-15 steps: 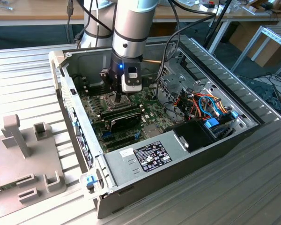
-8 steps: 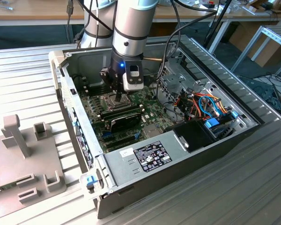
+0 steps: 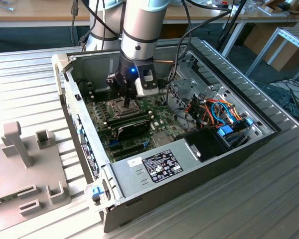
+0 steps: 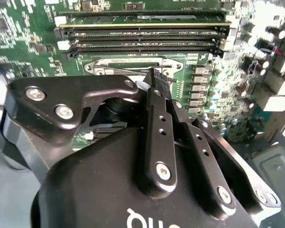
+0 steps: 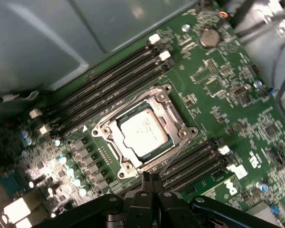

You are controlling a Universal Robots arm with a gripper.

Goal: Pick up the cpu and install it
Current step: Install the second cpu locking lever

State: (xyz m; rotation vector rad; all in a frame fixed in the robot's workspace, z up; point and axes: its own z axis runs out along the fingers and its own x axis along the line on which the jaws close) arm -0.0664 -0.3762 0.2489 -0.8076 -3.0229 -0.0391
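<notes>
Currently the cpu (image 5: 143, 131) lies in the socket frame (image 5: 145, 133) on the motherboard (image 5: 228, 99). The hand (image 5: 150, 179) hovers just beside it, fingertips clenched together and empty. Risk: descending could strike the frame or neighbouring memory slots (image 5: 109, 78).

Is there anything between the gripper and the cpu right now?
Nothing visible. In the first wrist view the cpu already lies in its socket frame on the motherboard, top uncovered, and the gripper sits beside the frame with its fingers together and bare board between them.
</notes>
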